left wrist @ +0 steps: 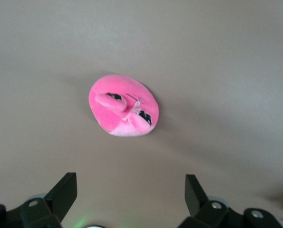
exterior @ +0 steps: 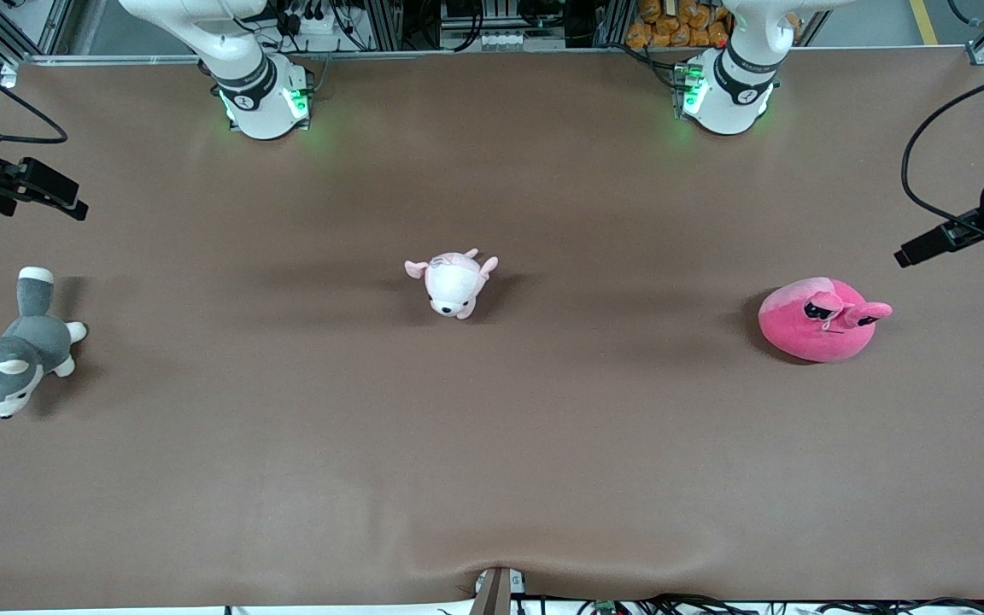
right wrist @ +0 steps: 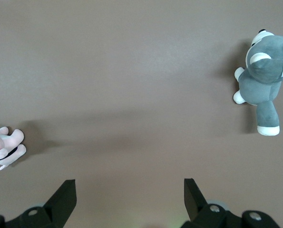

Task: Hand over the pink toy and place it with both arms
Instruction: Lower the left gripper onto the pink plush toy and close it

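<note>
The pink toy [exterior: 821, 319], a round hot-pink plush with dark sunglasses eyes, lies on the brown table toward the left arm's end. It also shows in the left wrist view as the pink toy [left wrist: 123, 105], some way off from the jaws. My left gripper [left wrist: 130, 191] hangs open and empty above the table at that end, at the frame's edge in the front view [exterior: 936, 243]. My right gripper [right wrist: 129, 192] is open and empty too, hovering over the right arm's end of the table [exterior: 43, 192].
A small pale pink-and-white plush animal [exterior: 453, 283] lies in the middle of the table. A grey-and-white husky plush [exterior: 14, 354] lies at the right arm's end, below the right gripper. Both arm bases [exterior: 266, 98] [exterior: 727, 90] stand at the table's edge.
</note>
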`<state>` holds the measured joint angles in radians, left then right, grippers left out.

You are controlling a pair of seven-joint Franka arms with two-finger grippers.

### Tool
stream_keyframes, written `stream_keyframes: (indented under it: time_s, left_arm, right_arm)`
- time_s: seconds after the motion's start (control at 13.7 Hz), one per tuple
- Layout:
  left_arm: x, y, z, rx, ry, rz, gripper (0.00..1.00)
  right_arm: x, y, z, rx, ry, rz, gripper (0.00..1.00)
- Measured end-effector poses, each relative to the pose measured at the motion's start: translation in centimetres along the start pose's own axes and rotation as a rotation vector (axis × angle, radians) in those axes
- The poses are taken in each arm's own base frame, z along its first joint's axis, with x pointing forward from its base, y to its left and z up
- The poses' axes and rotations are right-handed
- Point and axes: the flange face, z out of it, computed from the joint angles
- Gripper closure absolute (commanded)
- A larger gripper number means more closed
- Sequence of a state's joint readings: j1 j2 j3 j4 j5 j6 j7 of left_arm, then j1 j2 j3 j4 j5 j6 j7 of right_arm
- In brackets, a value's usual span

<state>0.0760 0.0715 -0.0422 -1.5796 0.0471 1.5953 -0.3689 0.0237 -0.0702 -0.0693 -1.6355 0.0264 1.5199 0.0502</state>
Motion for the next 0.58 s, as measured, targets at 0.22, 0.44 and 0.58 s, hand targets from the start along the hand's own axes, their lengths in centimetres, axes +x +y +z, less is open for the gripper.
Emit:
stream_keyframes:
  time_s: [0.22,0.44,0.58]
  left_arm:
    - [2.0,-2.9,1.9,-0.040,-0.036,-0.071,0.00]
    - [3.6,-5.0,4.0,-0.065,-0.080,-0.145,0.00]
    - [4.0,-4.8,5.5,-0.059,-0.109,-0.243,0.00]
  right_arm:
    - [0.0,0.2,0.0,0.000,0.000,0.004,0.00]
    - [0.0,0.0,0.1,0.000,-0.001,0.000,0.00]
    - [0.0,-0.1,0.1,0.000,-0.001,-0.002,0.00]
